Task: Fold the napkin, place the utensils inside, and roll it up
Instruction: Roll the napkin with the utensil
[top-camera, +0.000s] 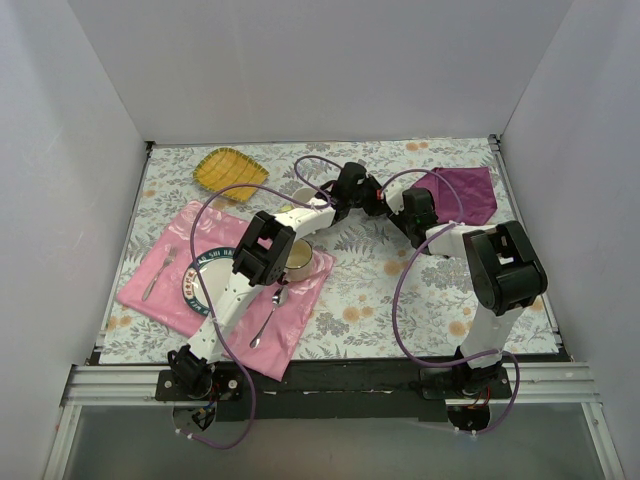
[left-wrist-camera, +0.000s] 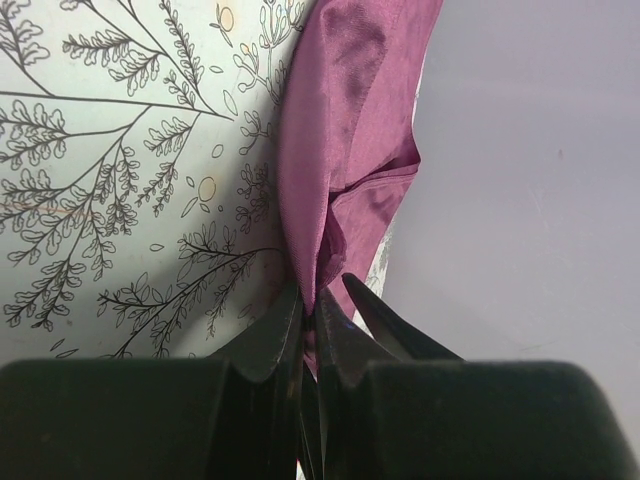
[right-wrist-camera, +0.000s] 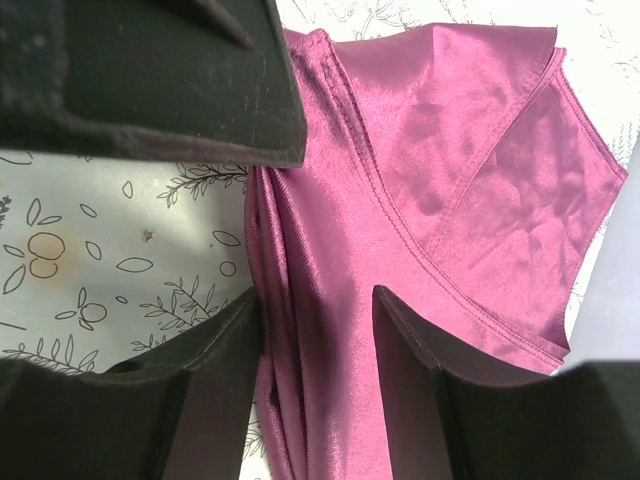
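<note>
At the far right of the tabletop (top-camera: 385, 300) lies the napkin (top-camera: 465, 190), likely soft, slippery satin; my left end effector (left-wrist-camera: 318, 303) pinches its gathered edge, my right end effector (right-wrist-camera: 315, 325) stands half-wide astride a ridge, best gripped at the stitched hem

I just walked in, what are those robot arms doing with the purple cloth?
Both arms are working on the napkin at the far right. The left gripper is shut, pinching a fold of it. The right gripper stands open astride a bunched part, not closed on it. The fork and spoon lie on the pink placemat.
</note>
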